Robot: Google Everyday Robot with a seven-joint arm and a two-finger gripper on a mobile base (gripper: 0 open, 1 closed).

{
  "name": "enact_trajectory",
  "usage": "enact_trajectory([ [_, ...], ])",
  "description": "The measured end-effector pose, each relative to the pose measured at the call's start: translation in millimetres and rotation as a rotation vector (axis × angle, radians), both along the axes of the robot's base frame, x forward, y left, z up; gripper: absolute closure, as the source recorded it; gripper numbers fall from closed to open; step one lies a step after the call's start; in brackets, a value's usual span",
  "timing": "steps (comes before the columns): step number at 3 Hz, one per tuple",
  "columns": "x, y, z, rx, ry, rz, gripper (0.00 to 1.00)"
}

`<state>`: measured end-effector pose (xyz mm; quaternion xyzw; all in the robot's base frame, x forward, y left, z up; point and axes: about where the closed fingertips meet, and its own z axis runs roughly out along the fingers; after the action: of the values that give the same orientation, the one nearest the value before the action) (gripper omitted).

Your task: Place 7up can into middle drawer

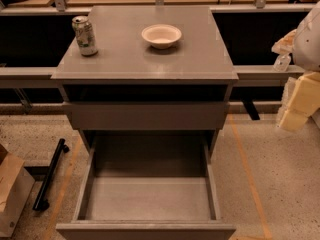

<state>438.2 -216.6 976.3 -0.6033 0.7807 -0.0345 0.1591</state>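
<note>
7up can (85, 35) stands upright on the cabinet top (150, 59), back-left, near the left edge. It's neither grasped nor anywhere near the drawer, so we read the can side of the task as not yet begun.

Open drawer (150, 199) is pulled well out beneath a closed upper drawer front (145, 115). We take it as the middle one, but nothing lower shows, so we can't confirm. We see nothing inside it. The opening step looks done. Left to do: reach, grasp the can, lift, carry it forward and down, release inside.

Gripper (296, 106) hangs at the right edge of the camera view, off the cabinet's right side, well apart from the can and carrying nothing we can see. It is wide open.

Around:
- White bowl (161, 36) sits mid-top, right of the can and apart from it. It lies between gripper and can, so a straight cross-reach passes over it. We'd flag that as the main snag.
- Black bar (50, 174) and cardboard box (11, 196) lie on the floor to the left, both off the likely path.
- Orange floor line (248, 174) runs right of the drawer.
</note>
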Motion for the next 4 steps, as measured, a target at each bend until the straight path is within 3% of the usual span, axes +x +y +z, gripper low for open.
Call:
enact_trajectory([
  [1,0,0,0,0.000,0.000,0.000,0.00],
  [2,8,16,-3,0.046,-0.008,0.049,0.00],
  [4,61,105,-3,0.214,-0.064,0.295,0.00],
])
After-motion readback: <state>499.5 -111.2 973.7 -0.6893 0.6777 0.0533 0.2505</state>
